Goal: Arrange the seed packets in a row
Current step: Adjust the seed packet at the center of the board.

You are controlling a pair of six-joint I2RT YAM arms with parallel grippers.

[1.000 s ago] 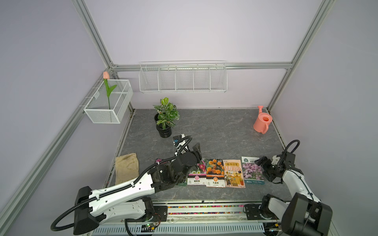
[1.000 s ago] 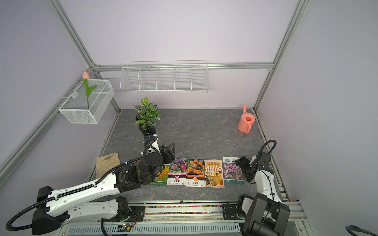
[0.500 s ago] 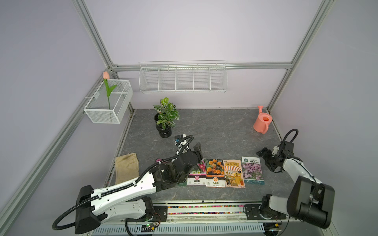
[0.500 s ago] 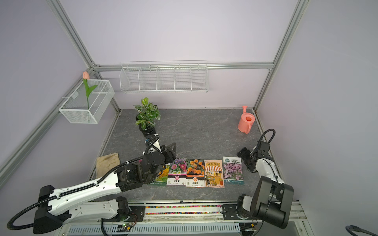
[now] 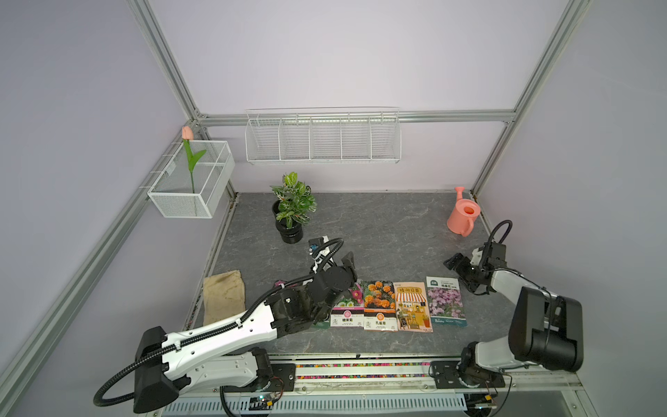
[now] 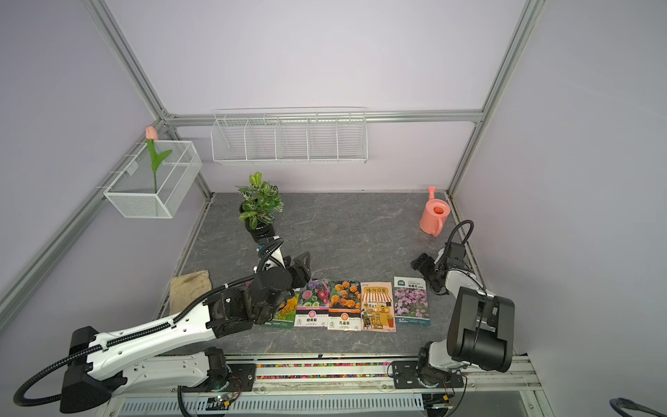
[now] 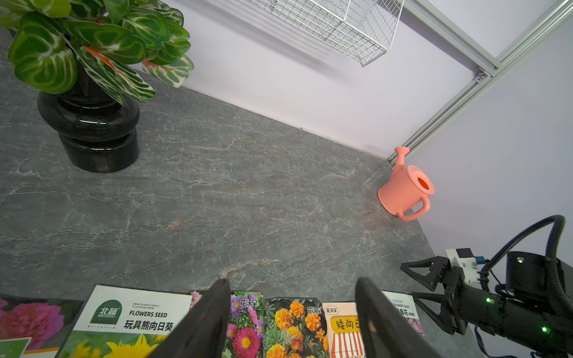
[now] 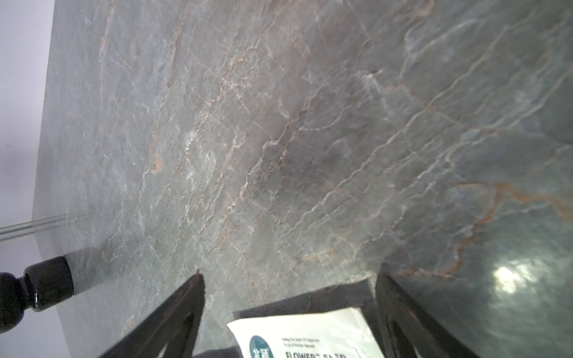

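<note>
A limp beige cloth glove lies at the left of the grey, veined stone-look surface, and only the top views show it. Farther back stands a glossy black ribbed pot of green, white-veined leaves.

The flat, glossy rectangular seed packets lie edge to edge in a row along the near side of the surface. In both top views the left arm hides most of the row's left end. The left wrist view best shows the pink-bloom packet there, and next to it the white-topped sunflower packet. After these come the mixed-aster packet, the orange marigold packet, the orange shopfront packet and the purple-flower packet, which sits slightly farther back than the others.

The left gripper is poised over the far edges of the aster and marigold packets. Its matte black wedge fingers are spread, with nothing between them.

The right gripper is beside the far right corner of the purple-flower packet, with its open-frame triangular fingers wide apart and empty. Its wrist view shows that packet's white top corner between the fingers, with blurred print. Whether they touch it cannot be told.

A smooth coral plastic watering can stands in the far right corner.
</note>
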